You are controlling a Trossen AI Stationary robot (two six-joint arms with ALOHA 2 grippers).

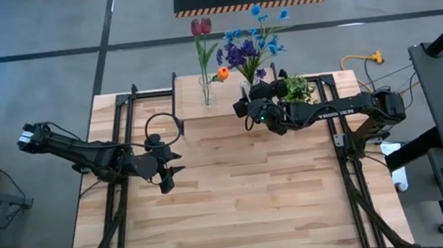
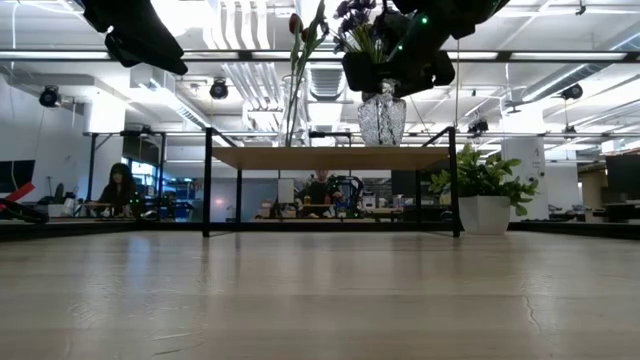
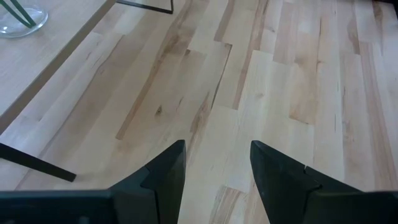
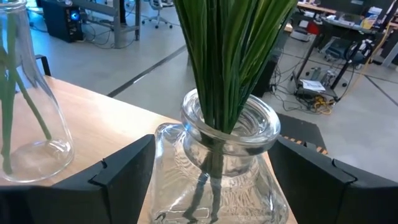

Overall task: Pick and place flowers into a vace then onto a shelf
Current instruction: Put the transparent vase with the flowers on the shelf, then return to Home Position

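A squat cut-glass vase [image 4: 217, 180] with green stems in its neck stands on the shelf [image 2: 300, 158] at the table's far edge. It carries the purple bunch [image 1: 239, 55] and the blue spray [image 1: 265, 26]. My right gripper [image 4: 213, 143] is closed around it, also seen in the high view [image 1: 246, 104]. A tall clear flask [image 1: 206, 93] to its left holds the dark red tulips [image 1: 201, 27] and the orange bud [image 1: 221, 73]. My left gripper [image 1: 170, 168] hovers open over bare table, left of centre. My right gripper has the cut-glass vase pinched between its two fingers, one finger [image 4: 127, 177] on each side of its shoulder [image 4: 165, 140] just below the neck. It comes from the table's right side, slanting slightly down. The vase is upright, its base [image 2: 382, 142] at the shelf top.
A small leafy potted plant [image 1: 298, 90] in a white pot [image 2: 485, 213] sits right of the vase, close to my right arm. The shelf's black legs [image 2: 207, 180] stand on the table. The near half of the table [image 1: 245, 203] is bare wood. A person sits far behind [image 2: 118, 185].
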